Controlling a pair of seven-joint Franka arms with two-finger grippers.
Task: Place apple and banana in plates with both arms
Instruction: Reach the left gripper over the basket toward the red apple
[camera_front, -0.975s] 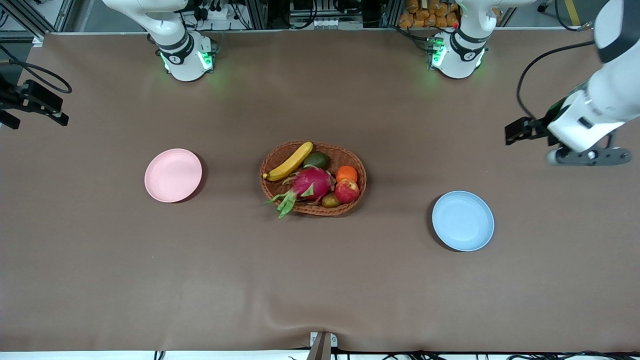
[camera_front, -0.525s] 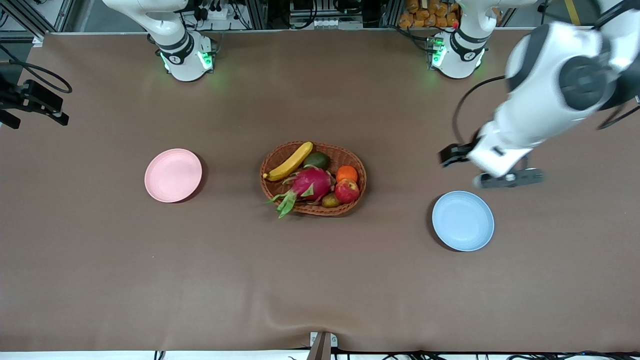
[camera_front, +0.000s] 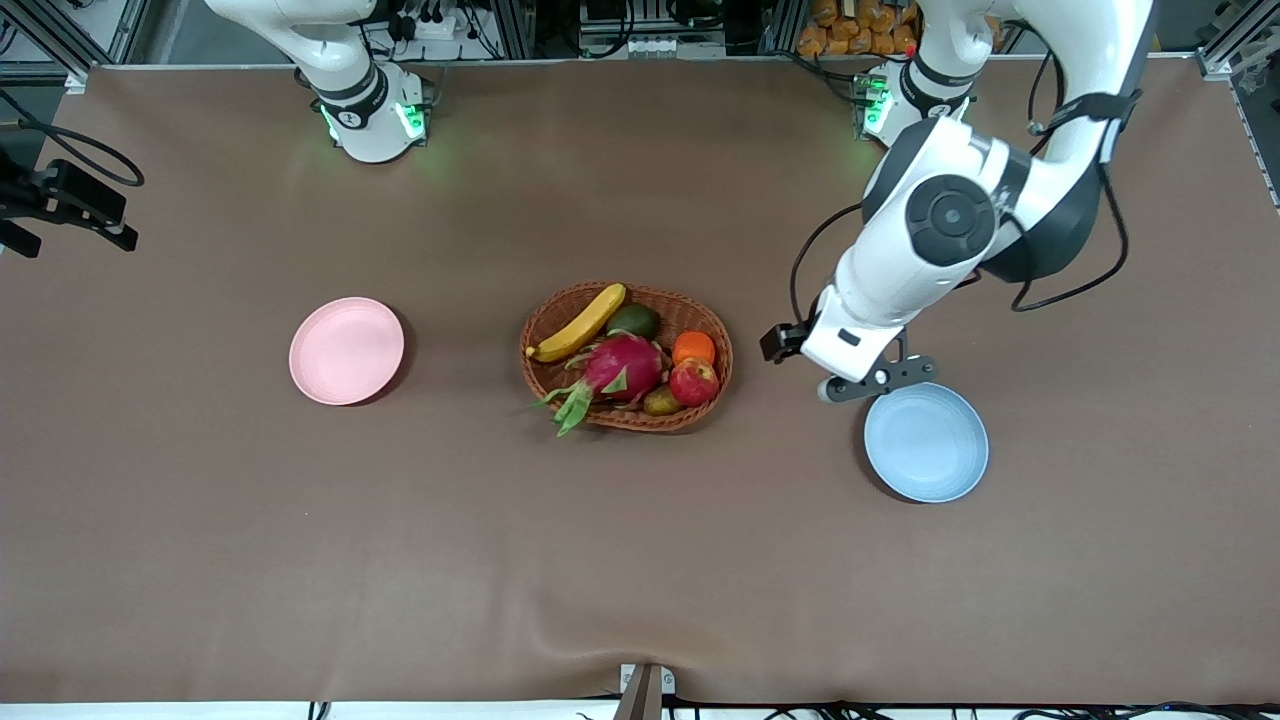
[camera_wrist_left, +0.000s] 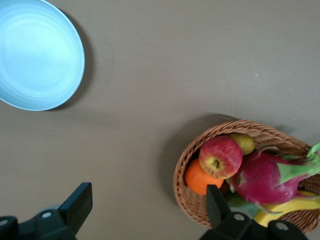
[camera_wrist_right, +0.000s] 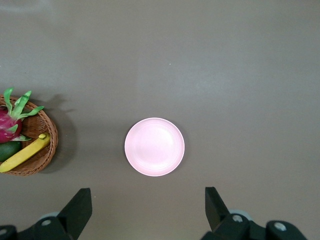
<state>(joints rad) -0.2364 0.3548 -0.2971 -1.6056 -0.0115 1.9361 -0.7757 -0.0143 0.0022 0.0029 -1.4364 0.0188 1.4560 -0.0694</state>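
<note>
Left gripper hovering wide open between basket and blue plate. Right gripper waiting wide open high over pink plate. Apple, banana lying in basket.

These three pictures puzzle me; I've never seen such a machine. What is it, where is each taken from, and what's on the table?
Two white robot arms stand at a brown table. One picture looks down from a high camera facing them; the other two come from cameras on each arm's wrist. A basket mid-table holds a banana, an apple and other fruit. A pink plate lies toward the right arm's end, a blue plate toward the left arm's. The left pincer hangs open over bare table between basket and blue plate, holding nothing. The right pincer waits open, high above the pink plate, empty.
</note>
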